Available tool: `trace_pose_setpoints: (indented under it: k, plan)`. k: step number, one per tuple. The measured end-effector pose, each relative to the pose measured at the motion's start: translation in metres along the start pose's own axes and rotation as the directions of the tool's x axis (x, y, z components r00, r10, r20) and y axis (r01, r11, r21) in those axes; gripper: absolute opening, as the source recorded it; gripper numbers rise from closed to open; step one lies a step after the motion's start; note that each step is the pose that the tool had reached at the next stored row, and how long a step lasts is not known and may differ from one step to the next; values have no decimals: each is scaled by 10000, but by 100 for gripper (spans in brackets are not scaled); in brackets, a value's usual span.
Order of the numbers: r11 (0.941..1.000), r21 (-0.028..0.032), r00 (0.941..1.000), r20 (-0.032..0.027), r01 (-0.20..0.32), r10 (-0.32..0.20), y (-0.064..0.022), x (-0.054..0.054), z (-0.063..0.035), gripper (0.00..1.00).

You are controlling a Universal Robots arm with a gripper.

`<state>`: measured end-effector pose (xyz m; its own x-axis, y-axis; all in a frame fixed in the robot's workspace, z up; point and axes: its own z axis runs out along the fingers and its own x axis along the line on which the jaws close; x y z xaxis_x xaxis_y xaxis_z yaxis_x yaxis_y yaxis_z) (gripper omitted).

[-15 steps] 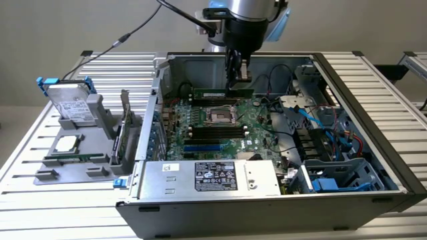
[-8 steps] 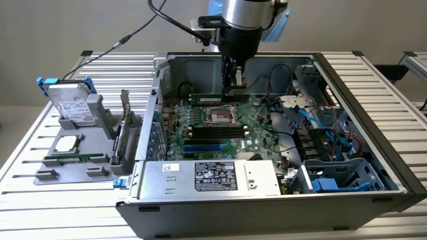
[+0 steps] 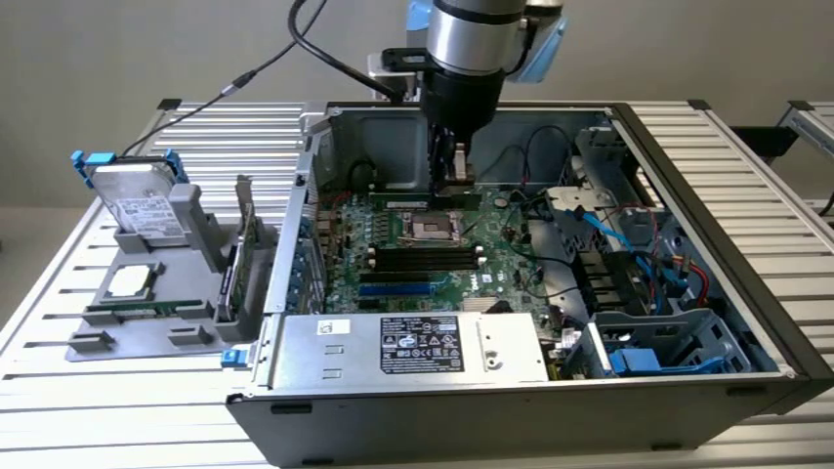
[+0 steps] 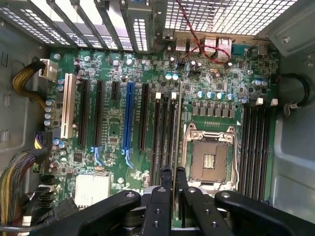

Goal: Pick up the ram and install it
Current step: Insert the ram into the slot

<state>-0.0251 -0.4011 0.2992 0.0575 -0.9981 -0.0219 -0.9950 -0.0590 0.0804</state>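
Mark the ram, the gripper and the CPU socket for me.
ram (image 4: pixel 177 123): wrist view, on its thin edge, seen end-on.
gripper (image 4: pixel 173 173): wrist view, midway between its fingertips.
CPU socket (image 4: pixel 209 160): wrist view, centre of the open socket.

Wall: plain pale grey wall across the top of the frame.
Worktop: silver ribbed aluminium-slat worktop, filling the lower left.
Neighbour: second slatted aluminium bench, at the right edge.
Light: soft, even.
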Motion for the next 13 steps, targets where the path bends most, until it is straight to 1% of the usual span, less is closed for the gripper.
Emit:
trace_pose_setpoints:
  k: [13]
  plan:
    - [10000, 0, 10000, -4, 73, -73, -24, 5, 235, 13]
